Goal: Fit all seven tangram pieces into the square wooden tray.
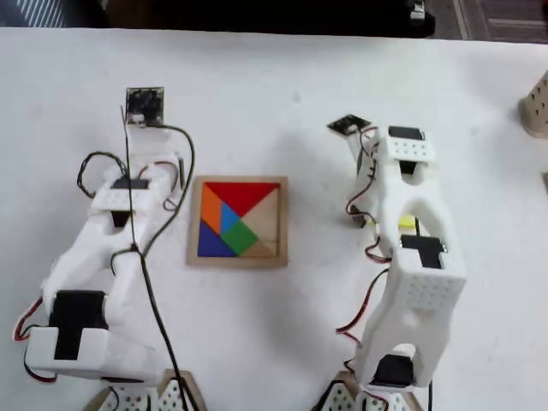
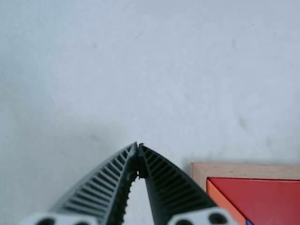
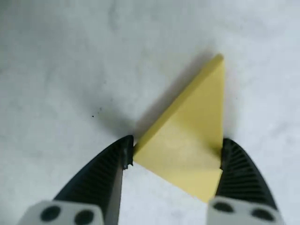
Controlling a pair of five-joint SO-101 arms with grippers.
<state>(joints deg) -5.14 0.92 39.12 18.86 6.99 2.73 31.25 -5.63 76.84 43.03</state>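
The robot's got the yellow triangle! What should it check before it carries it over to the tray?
1. Grip on yellow triangle by right tool: ok, touched on both sides.
2. Room in wooden tray: ok, bare wood on the side nearest that arm.
3. Path free of left tool: ok, it is shut and sits outside the tray's corner.
4. Triangle matches the gap's shape: cannot tell.
5. All seven pieces accounted for: cannot tell.

White table, matte, faintly smudged, spans nearly whole scene. Beyond far edge: dark strip, grey floor toward right, pale striped patch at left corner. Beige perforated object at table's right edge. Light soft, even.
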